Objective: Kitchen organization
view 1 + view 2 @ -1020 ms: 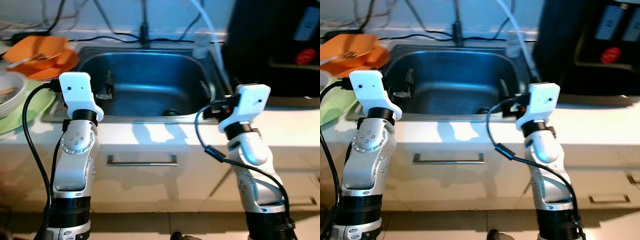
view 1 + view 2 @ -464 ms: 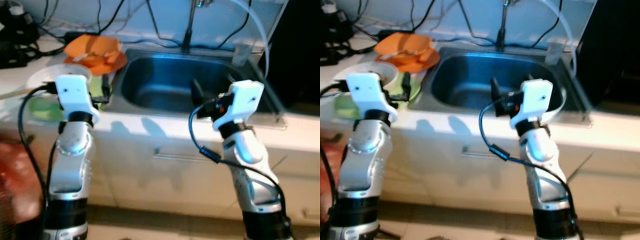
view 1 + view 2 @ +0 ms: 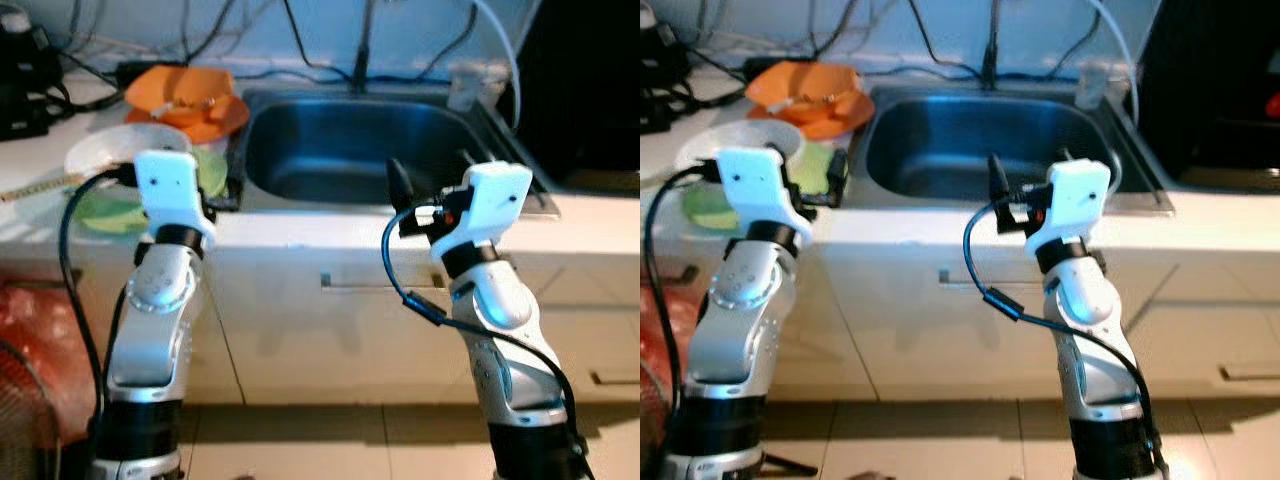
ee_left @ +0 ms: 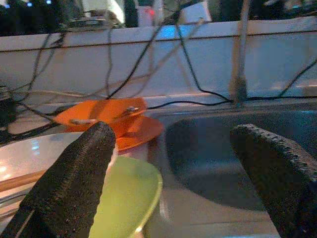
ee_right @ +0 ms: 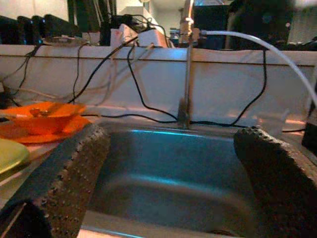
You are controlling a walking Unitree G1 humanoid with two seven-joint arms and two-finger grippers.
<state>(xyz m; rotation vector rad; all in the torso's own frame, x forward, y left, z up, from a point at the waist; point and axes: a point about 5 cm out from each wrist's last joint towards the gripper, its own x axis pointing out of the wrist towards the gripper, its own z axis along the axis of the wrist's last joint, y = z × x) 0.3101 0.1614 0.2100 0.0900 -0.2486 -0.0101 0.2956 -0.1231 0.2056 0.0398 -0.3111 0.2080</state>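
View has swung back toward the sink (image 3: 370, 150). Left gripper (image 4: 173, 183) and right gripper (image 5: 173, 183) jaws released, empty; green plate (image 4: 126, 198) ahead of left jaws, likely first pickup.

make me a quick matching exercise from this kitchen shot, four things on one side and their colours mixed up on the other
Things:
1. bowl and plate stack
2. plate beside the sink
3. sink basin
4. hose over the sink corner

Colours:
A. white
B. dark steel blue
C. orange
D. light green

Pairs: 1-C, 2-D, 3-B, 4-A
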